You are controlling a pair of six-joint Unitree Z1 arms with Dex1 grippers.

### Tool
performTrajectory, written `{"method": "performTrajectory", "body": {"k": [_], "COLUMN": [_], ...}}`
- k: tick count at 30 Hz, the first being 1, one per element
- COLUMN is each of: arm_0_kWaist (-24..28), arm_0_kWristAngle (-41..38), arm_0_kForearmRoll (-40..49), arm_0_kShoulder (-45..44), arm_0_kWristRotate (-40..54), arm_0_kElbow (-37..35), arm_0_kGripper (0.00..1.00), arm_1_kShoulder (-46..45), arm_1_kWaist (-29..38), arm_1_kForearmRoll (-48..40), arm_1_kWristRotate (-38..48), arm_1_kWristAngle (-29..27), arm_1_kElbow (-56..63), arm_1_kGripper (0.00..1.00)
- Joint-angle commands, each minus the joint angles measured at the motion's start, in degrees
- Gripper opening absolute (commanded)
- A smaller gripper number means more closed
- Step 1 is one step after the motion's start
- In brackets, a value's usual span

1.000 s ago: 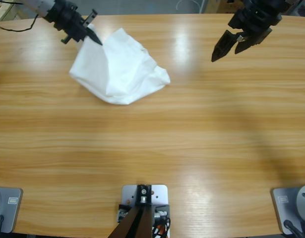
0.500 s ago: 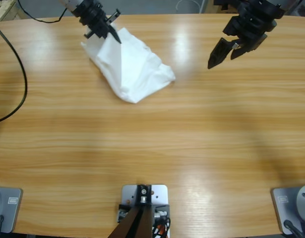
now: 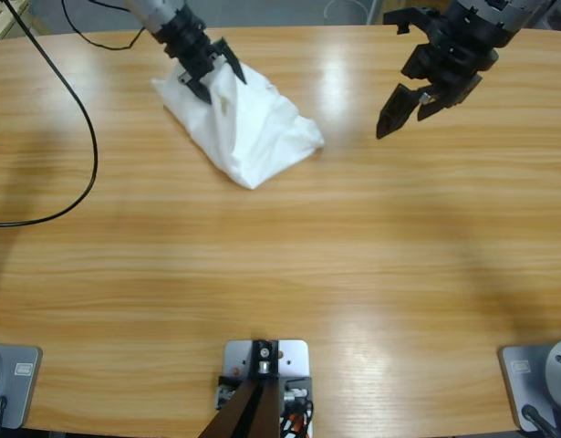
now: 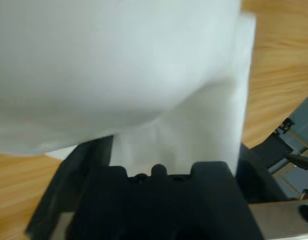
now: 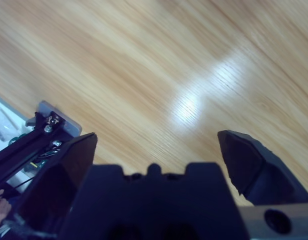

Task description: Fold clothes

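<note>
The white T-shirt (image 3: pixel 253 132) lies bunched in a heap on the table's far left part; no chest text shows. My left gripper (image 3: pixel 213 78) is at the heap's far upper corner, open, with a jaw on either side of the cloth. Seen from the left wrist, the T-shirt (image 4: pixel 118 65) fills about half the picture and drapes down between the spread jaws of the left gripper (image 4: pixel 164 150). My right gripper (image 3: pixel 400 119) hangs open over bare wood at the far right, well apart from the shirt. The right wrist view shows the right gripper (image 5: pixel 159 145) with only tabletop between its jaws.
A black cable (image 3: pixel 90 137) loops across the table's left end. The wooden table (image 3: pixel 289 274) stretches wide in front of the shirt. Its far edge runs just behind both grippers.
My left gripper carried the shirt's corner to the right and its jaws now stand spread. The heap shifted right with it. My right gripper drifted slightly left and nearer.
</note>
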Motion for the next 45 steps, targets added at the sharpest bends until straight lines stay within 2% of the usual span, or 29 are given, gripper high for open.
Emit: {"method": "performTrajectory", "body": {"k": [1,7,12,16,21,27,31,37,41,45], "arm_0_kWaist": [-1.8,-2.6,-2.7,-2.6,-1.8,-0.2,-5.1,-14.0,-14.6,-12.8], "arm_0_kWristAngle": [-0.1,-0.4,-1.6,-1.1,3.6,4.3,4.2,4.0,4.2,4.3], "arm_0_kForearmRoll": [2.3,2.3,2.4,2.4,2.7,6.0,9.0,8.9,8.9,8.9], "arm_0_kShoulder": [8.5,10.5,9.5,4.8,-3.5,-9.7,-9.3,-3.0,1.5,2.4], "arm_0_kWristRotate": [1.3,3.0,4.3,6.7,10.6,10.8,10.8,9.5,9.1,9.3], "arm_0_kElbow": [-15.0,-16.6,-21.5,-26.8,-27.3,-28.3,-27.7,-28.8,-29.8,-29.9], "arm_0_kGripper": [1.0,1.0,1.0,1.0,1.0,1.0,1.0,1.0,1.0,1.0], "arm_1_kShoulder": [2.4,2.8,1.5,-1.9,-4.4,-8.4,-11.4,-15.8,-18.3,-18.5], "arm_1_kWaist": [0.9,1.1,1.3,1.3,2.1,2.8,2.8,2.8,2.8,2.8], "arm_1_kForearmRoll": [-0.6,-0.8,-1.2,-1.3,-1.4,-3.2,-3.5,-5.4,-5.6,-5.7], "arm_1_kWristRotate": [-0.8,-0.9,-0.8,0.0,0.2,0.8,1.1,1.7,2.1,2.3], "arm_1_kWristAngle": [1.0,1.1,0.8,-1.4,-1.3,-1.3,-1.4,-1.4,-1.3,-1.3], "arm_1_kElbow": [2.3,2.4,2.1,1.7,4.7,10.4,13.7,20.3,22.4,23.0], "arm_1_kGripper": [0.987,0.987,0.982,0.982,0.982,0.982,0.982,0.982,0.982,0.982]}}
